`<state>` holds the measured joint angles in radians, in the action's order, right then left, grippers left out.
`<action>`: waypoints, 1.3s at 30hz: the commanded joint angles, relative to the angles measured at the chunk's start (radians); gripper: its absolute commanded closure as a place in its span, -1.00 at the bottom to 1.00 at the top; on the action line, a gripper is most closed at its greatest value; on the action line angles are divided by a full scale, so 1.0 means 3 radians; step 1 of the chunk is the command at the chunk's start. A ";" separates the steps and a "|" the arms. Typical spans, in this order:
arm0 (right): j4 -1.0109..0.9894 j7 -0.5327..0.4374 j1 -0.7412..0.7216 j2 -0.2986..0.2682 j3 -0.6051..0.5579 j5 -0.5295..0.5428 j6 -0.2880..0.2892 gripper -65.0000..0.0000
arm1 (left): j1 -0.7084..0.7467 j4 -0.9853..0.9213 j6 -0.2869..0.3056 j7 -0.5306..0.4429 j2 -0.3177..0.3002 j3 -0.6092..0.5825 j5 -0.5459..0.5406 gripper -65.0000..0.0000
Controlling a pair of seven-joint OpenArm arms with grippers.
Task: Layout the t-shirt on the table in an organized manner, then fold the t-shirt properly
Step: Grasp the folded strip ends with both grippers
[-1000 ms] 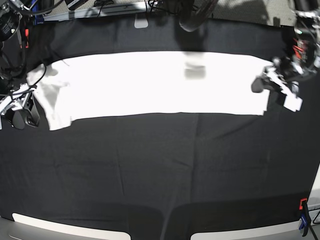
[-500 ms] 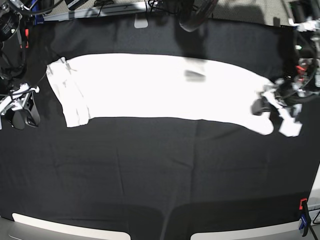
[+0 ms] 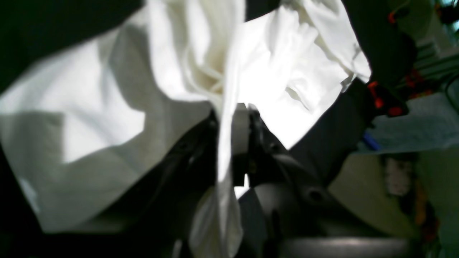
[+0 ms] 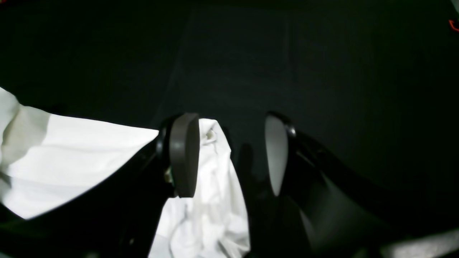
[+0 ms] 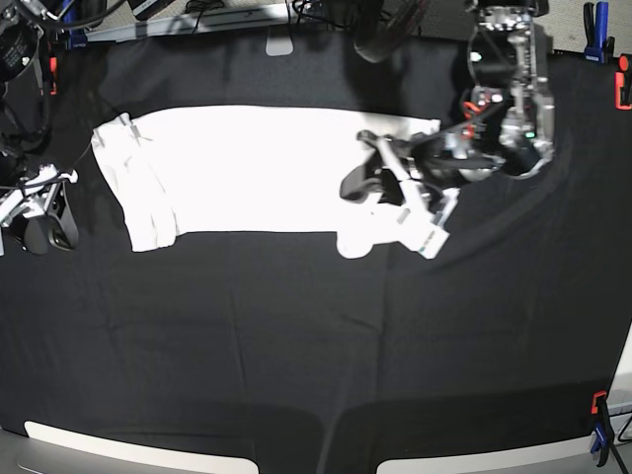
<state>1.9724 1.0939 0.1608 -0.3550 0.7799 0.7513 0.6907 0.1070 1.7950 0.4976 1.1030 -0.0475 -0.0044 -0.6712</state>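
The table point(image 5: 296, 346), a wide spread of wrinkled black cloth, carries the white t-shirt point(image 5: 247, 168) as a long band across its far half. The left gripper point(image 5: 395, 188) pinches the shirt's lifted end; the right gripper point(image 4: 229, 157) stands wide, holding nothing. A blue clamp point(image 5: 599, 439) grips the far edge.

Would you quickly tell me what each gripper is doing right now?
Left gripper: shut on the t-shirt, pinching a fold of its cloth.
Right gripper: open, holding nothing; the shirt's edge lies beside one pad.
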 commanded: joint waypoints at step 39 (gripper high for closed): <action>-0.0004 0.0103 -0.0505 -0.0058 0.0017 -0.0397 0.0025 -0.46 | -0.0072 0.0060 0.0001 -0.0090 0.0000 -0.0122 -0.0209 -0.30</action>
<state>1.9625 1.1332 0.0189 -0.3569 0.7807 0.6205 0.6933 0.0990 1.7950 0.4950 1.0962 -0.0498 -0.0402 -0.7101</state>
